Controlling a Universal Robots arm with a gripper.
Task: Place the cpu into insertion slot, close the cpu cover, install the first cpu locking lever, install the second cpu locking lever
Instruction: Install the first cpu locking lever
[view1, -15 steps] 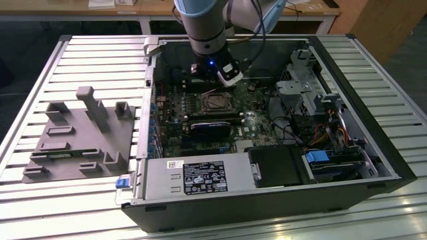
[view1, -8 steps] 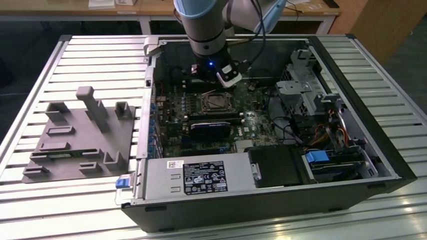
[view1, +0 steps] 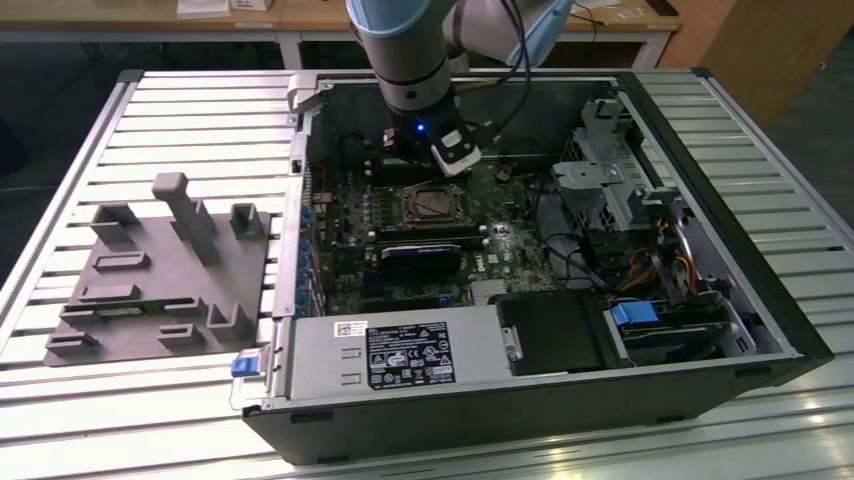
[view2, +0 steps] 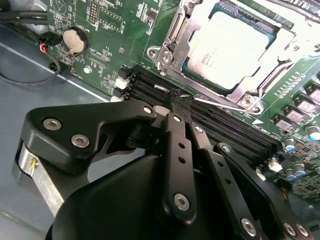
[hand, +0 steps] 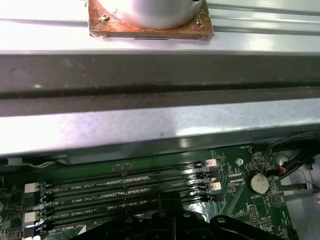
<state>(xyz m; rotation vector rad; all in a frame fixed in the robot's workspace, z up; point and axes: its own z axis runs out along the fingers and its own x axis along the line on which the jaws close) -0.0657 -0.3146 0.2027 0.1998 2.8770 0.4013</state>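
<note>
One cpu (view2: 232, 47) lies flat in the insertion slot (view2: 207, 80) on the green motherboard (view2: 115, 30), its dull silver top facing up and carrying faint print. One cpu cover (view2: 167, 37), a silvery frame, lies down over the chip's edges with the chip showing through its window. One thin metal locking lever (view2: 220, 104) runs along the side of the socket nearest the memory slots (view2: 210, 122).

In the second wrist view the claw (view2: 177, 100) is drawn narrow, its black fingers (view2: 175, 145) side by side. Their taped tip is right at that lever, just above the memory slots. Whether the tip pinches the wire cannot be told. One round silver coin cell (view2: 75, 41) sits on the board, well apart from the socket.

The first wrist view shows four long black memory slots side by side, each with small white lettering along it and white latches (hand: 212, 163) at the ends.

In the exterior view one open computer case (view1: 747, 180) lies on its side on a slatted metal table (view1: 187, 110). The arm reaches down into it, with the claw (view1: 447, 160) just beyond the socket. One power supply (view1: 320, 360) at the near edge carries one black label (view1: 407, 357) and one small white sticker (view1: 352, 327), both printed. One grey fixture plate (view1: 147, 290) with several upright posts lies on the table to the exterior view's left of the case.
</note>
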